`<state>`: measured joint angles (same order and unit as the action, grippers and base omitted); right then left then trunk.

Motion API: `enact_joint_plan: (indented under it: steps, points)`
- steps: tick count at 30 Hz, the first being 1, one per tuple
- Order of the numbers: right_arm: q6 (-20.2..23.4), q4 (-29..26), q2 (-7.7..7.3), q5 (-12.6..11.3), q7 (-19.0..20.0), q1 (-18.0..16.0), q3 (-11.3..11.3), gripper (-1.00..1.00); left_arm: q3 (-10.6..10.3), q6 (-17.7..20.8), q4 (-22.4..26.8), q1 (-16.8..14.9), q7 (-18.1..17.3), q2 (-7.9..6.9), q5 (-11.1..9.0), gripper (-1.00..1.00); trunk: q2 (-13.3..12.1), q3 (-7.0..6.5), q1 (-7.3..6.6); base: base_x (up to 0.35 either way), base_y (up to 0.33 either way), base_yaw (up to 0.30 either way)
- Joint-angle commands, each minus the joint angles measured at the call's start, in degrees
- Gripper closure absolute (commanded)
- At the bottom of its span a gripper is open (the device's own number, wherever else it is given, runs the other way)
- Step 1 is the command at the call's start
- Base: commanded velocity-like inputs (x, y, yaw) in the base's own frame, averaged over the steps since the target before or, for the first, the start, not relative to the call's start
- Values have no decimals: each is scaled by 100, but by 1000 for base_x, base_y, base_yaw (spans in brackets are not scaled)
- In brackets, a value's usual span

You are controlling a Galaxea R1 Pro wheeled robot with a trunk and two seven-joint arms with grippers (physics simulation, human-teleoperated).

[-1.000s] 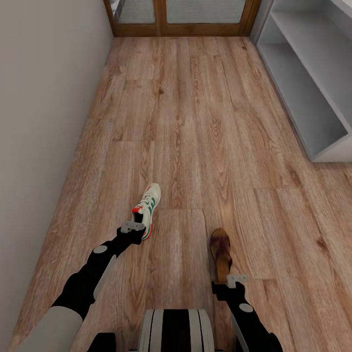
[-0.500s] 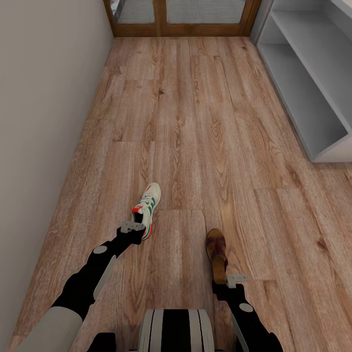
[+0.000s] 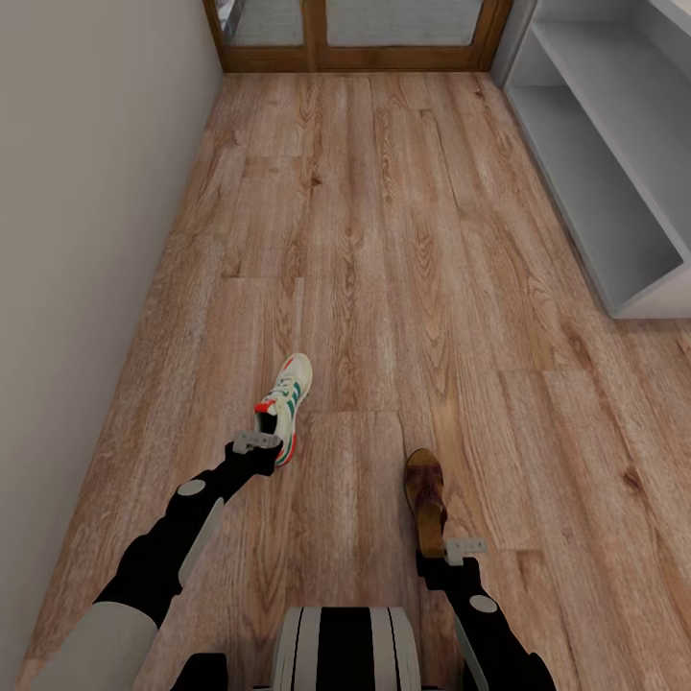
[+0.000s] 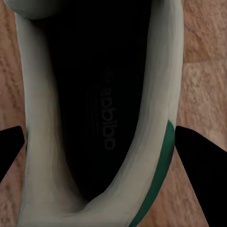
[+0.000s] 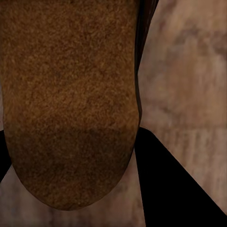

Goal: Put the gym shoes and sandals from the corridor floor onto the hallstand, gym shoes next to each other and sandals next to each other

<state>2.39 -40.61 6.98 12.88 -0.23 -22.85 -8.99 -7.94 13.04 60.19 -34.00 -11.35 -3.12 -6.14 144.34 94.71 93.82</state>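
One gym shoe (image 3: 289, 395), white with green stripes and a red-orange heel, hangs heel-first in my left gripper (image 3: 261, 443), which is shut on its heel just above the corridor floor (image 3: 384, 240). The left wrist view looks into the gym shoe's (image 4: 94, 118) dark opening, with a black finger on each side of the heel. One brown sandal (image 3: 425, 497) is footbed up, its heel held in my shut right gripper (image 3: 451, 549). Close up in the right wrist view is the sandal's (image 5: 71, 94) tan footbed. The hallstand (image 3: 595, 163) stands at the far right.
A plain wall (image 3: 86, 240) runs along the left. A wood-framed glass door (image 3: 355, 38) closes the corridor's far end. My base (image 3: 345, 648) shows at the bottom. Open plank floor lies between me and the hallstand's low shelves.
The sandal shifted slightly left. My left gripper and the gym shoe have edged up and left.
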Motion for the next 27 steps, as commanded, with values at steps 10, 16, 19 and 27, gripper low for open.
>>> enact_joint_plan:
  steps: [10,16,19,27]
  points:
    - [17,-8,10,39,-3,-1,-5,100,13,90,28,-1,-5,-20,-30,100,-11,-196,-24,0,0,0]
    - [8,25,12,51,4,4,2,100,31,95,9,8,0,-51,-2,100,-19,-329,-39,0,0,0]
    - [8,30,9,59,5,6,3,100,35,99,-6,15,9,-84,-2,100,-23,-396,-47,0,0,0]
    - [-4,35,19,65,6,8,11,100,51,103,-60,63,62,-294,-24,100,-34,-573,-68,0,0,0]
